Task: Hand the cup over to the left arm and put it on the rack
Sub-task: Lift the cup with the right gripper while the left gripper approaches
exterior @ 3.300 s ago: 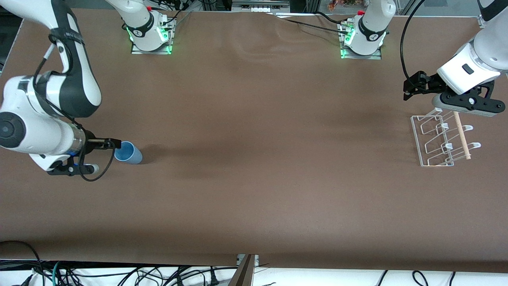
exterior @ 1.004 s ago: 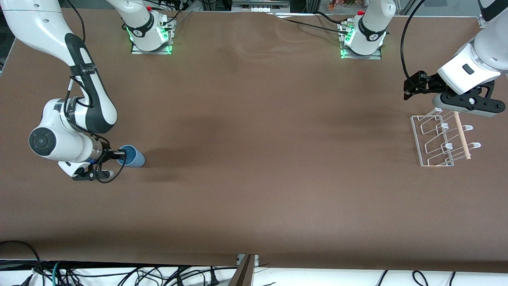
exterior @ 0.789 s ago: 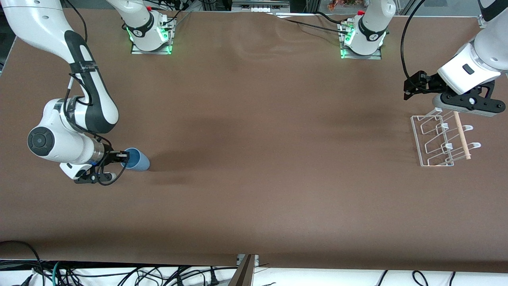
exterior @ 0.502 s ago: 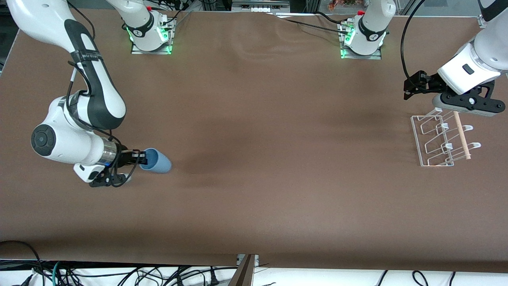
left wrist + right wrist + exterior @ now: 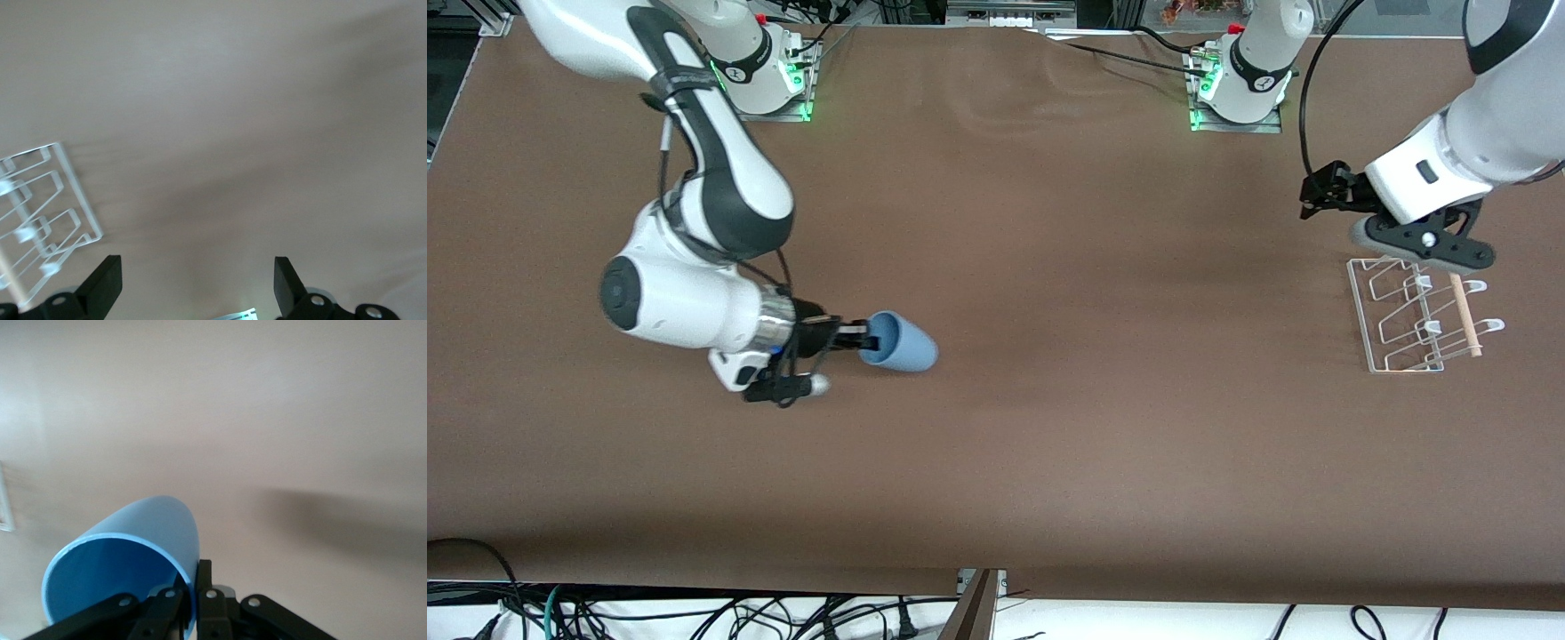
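The right gripper is closed on the rim of the cup — one finger inside the mouth, one outside, the wall pinched between them. The right wrist view shows the same grip: the fingers meet at the edge of the cup, whose open mouth faces that camera. The cup is held on its side, clear of the table, with its closed end pointing toward the left arm's end of the table. It is over the brown surface on the right arm's half, short of the middle.

The rack stands on the table near the left arm's end, well apart from the cup. It is a white wire frame with upright loops; a light wooden dowel runs along its side toward that end of the table.

The left gripper hangs in the air over the table, just beside the edge of the rack that lies farther from the front camera. Its fingers stand wide apart and hold nothing — the left wrist view shows both fingers spread at the edges of the picture with bare table between them. Part of the rack also shows in that view.
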Controlling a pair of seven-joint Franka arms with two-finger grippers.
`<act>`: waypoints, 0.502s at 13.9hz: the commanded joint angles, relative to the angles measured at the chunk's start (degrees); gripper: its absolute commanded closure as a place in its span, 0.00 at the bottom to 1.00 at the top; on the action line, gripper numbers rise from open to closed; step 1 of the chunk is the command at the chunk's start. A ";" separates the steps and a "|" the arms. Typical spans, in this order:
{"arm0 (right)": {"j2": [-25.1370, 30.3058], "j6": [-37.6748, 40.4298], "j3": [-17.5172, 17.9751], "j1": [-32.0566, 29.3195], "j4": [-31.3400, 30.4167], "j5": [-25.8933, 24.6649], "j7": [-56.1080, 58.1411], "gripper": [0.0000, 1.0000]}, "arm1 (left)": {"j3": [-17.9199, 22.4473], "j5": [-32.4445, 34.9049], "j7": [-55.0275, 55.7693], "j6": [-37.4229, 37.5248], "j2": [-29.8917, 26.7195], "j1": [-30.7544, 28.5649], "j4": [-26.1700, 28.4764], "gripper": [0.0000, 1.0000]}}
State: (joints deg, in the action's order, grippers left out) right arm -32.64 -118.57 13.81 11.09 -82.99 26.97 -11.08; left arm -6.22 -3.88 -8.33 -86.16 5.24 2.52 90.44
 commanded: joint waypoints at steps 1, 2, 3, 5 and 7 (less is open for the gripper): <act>-3.12 -1.04 1.04 3.57 5.55 6.67 -5.17 1.00 | 0.24 -1.92 -5.36 1.00 5.38 0.21 -6.84 0.00; -3.48 -2.88 1.04 5.42 6.69 8.17 -5.01 1.00 | 0.16 -3.92 -7.64 1.00 6.18 0.21 -7.38 0.00; -4.27 -4.90 1.04 7.09 8.09 8.71 -5.01 1.00 | 0.24 -7.60 -10.18 0.82 6.97 0.21 -7.38 0.00; -5.32 -5.97 1.13 9.29 10.82 11.07 -7.62 1.00 | 0.24 -14.20 -15.19 -0.23 9.08 0.03 -7.47 0.00; -6.11 -6.15 1.22 11.75 13.72 13.54 -9.92 1.00 | 0.16 -16.67 -21.16 -4.08 10.49 0.29 -7.82 0.00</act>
State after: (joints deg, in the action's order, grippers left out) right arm -36.56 -124.67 14.91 21.07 -74.23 38.11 -18.73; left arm -6.20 -17.80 -23.71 -88.57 13.30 2.57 85.31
